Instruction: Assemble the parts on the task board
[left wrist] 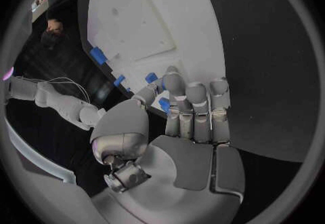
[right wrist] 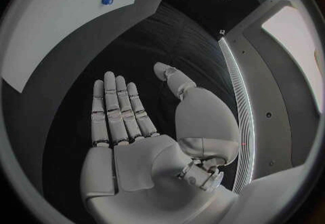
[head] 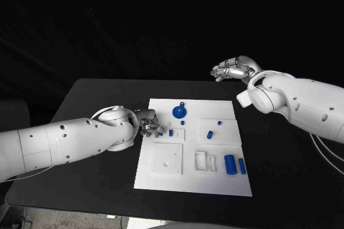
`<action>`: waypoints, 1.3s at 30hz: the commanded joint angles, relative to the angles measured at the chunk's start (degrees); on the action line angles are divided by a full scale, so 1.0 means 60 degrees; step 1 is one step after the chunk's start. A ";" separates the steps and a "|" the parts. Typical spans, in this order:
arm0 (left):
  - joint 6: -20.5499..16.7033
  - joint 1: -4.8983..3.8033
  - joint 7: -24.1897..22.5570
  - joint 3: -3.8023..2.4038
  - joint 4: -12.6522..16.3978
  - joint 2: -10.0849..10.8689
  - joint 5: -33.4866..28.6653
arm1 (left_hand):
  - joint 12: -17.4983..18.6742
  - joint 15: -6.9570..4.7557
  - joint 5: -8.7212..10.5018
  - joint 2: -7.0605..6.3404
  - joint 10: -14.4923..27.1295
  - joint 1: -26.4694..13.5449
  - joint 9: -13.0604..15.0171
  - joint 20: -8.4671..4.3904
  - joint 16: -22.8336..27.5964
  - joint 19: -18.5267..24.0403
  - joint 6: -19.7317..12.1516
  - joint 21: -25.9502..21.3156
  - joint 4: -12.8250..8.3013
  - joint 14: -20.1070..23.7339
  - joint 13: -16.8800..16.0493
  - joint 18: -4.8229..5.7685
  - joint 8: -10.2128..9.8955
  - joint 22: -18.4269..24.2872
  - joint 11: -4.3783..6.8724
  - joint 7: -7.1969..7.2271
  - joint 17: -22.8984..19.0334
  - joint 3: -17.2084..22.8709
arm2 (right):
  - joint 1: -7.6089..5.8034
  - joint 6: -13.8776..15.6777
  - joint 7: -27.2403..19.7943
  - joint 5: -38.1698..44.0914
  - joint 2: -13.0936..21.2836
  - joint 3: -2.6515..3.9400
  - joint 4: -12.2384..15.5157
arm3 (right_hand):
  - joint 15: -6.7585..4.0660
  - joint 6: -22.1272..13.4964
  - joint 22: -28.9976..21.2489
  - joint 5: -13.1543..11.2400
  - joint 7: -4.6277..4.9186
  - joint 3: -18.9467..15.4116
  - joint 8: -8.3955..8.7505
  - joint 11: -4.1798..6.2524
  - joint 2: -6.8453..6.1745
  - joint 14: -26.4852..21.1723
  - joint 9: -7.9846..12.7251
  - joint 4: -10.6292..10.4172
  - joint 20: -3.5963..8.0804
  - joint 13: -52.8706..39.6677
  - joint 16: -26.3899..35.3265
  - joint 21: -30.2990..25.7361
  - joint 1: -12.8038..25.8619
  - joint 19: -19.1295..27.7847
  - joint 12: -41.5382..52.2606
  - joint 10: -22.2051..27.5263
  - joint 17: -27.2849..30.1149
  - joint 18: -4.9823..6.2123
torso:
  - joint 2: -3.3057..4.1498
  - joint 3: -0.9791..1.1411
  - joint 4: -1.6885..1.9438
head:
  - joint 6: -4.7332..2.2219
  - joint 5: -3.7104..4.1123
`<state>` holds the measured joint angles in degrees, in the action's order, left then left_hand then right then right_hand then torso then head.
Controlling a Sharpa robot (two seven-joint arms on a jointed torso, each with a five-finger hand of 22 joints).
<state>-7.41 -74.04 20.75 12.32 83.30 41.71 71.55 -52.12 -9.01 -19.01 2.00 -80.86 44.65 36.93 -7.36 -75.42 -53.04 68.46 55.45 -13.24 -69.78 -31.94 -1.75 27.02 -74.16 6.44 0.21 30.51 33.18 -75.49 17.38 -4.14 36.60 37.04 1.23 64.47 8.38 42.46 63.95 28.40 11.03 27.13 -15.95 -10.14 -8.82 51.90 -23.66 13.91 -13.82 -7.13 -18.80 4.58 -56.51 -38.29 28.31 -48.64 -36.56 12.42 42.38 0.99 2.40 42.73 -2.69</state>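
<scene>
The black counter (head: pixel 86 100) carries the white rectangular task board (head: pixel 215 182). Most small blue plastic parts, such as the round blue disc (head: pixel 179 111) and blue cylinder (head: pixel 230 164), are seen lying loose, so assembly is judged barely begun. The left hand (head: pixel 148 126) is placed at the board's edge; whether anything is grasped cannot be told. The right hand (right wrist: pixel 129 126) is held released, well apart.
</scene>
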 commanded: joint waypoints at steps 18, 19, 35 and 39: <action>0.0362 0.0094 0.0119 0.0079 -0.0045 -0.0078 -0.0475 | -0.0029 -0.0050 0.1034 -0.0062 0.0032 0.0213 -0.0045 -0.1152 0.0000 -0.0014 -0.0125 -0.0124 0.0155 0.0090 0.0043 0.0026 -0.0021 -0.0052 -0.0041 0.0003 -0.0019 0.0123 | 0.0043 -0.0121 -0.0087 -0.0009 0.0003 0.0005 -0.0025 | 0.0030 -0.0079 0.0018 0.0026 0.0373 -0.0001 -0.0044 -0.0015 0.0051 -0.0062 0.0021 -0.0026 -0.0041 0.0027 0.0041 -0.0035 0.0036 0.0058 0.0044 0.0067 -0.0017 0.0189 | 0.0001 -0.0004 0.0008 | 0.0042 0.0023; 0.0329 0.0094 0.0119 0.0079 -0.0059 -0.0079 -0.0489 | -0.0012 -0.0057 0.1431 -0.0258 0.0032 0.0116 -0.0062 -0.1157 0.0016 -0.0016 -0.0175 -0.0148 0.0323 0.0095 0.0065 0.0023 -0.0049 -0.0053 -0.0051 -0.0012 -0.0032 0.0083 | 0.0044 -0.0121 -0.0088 -0.0021 0.0003 0.0005 -0.0029 | 0.0029 -0.0080 0.0018 0.0026 0.0373 0.0001 -0.0045 -0.0014 0.0054 -0.0062 0.0022 -0.0025 -0.0041 0.0028 0.0042 -0.0036 0.0032 0.0058 0.0046 0.0067 -0.0017 0.0190 | 0.0002 -0.0004 0.0007 | 0.0038 0.0023; 0.0216 0.0095 0.0151 0.0079 -0.0188 -0.0110 -0.0512 | 0.0036 -0.0110 0.2490 -0.1122 0.0027 -0.0206 -0.0096 -0.1200 0.0058 -0.0031 -0.0215 -0.0267 0.1237 0.0110 0.0160 0.0006 -0.0057 -0.0109 -0.0036 -0.0030 -0.0077 0.0062 | 0.0045 -0.0151 -0.0070 -0.0029 0.0020 0.0005 -0.0035 | 0.0029 -0.0082 0.0022 0.0020 0.0372 0.0006 -0.0048 -0.0014 0.0059 -0.0064 0.0027 -0.0010 -0.0043 0.0041 0.0048 -0.0039 0.0011 0.0064 0.0052 0.0070 -0.0022 0.0197 | -0.0005 -0.0001 0.0006 | 0.0051 0.0044; 0.0177 0.0095 0.0146 0.0079 -0.0194 -0.0109 -0.0522 | 0.0038 -0.0113 0.2523 -0.1203 0.0028 -0.0217 -0.0097 -0.1203 0.0058 -0.0032 -0.0216 -0.0275 0.1296 0.0110 0.0165 0.0005 -0.0055 -0.0117 -0.0035 -0.0029 -0.0078 0.0059 | 0.0045 -0.0151 -0.0070 -0.0029 0.0022 0.0005 -0.0035 | 0.0029 -0.0082 0.0023 0.0018 0.0373 0.0005 -0.0048 -0.0014 0.0057 -0.0065 0.0028 -0.0008 -0.0045 0.0043 0.0049 -0.0039 0.0010 0.0065 0.0054 0.0070 -0.0023 0.0197 | -0.0003 -0.0004 0.0009 | 0.0052 0.0047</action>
<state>-6.99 -73.88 21.25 12.50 82.27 41.15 68.97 -52.09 -9.74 -3.94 -4.75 -80.95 43.48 36.41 -7.37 -75.41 -53.05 67.55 54.07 -5.86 -68.99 -31.00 -1.82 26.87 -74.81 6.38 -0.02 30.14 33.61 -75.23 17.14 -4.13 36.52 37.17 1.23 64.24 8.38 42.46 64.04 28.40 11.03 27.13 -15.95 -10.14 -8.82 51.90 -23.56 13.91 -14.03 -6.97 -18.80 4.59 -56.51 -38.08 28.30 -48.64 -36.64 12.42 42.39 0.98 2.42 43.03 -2.42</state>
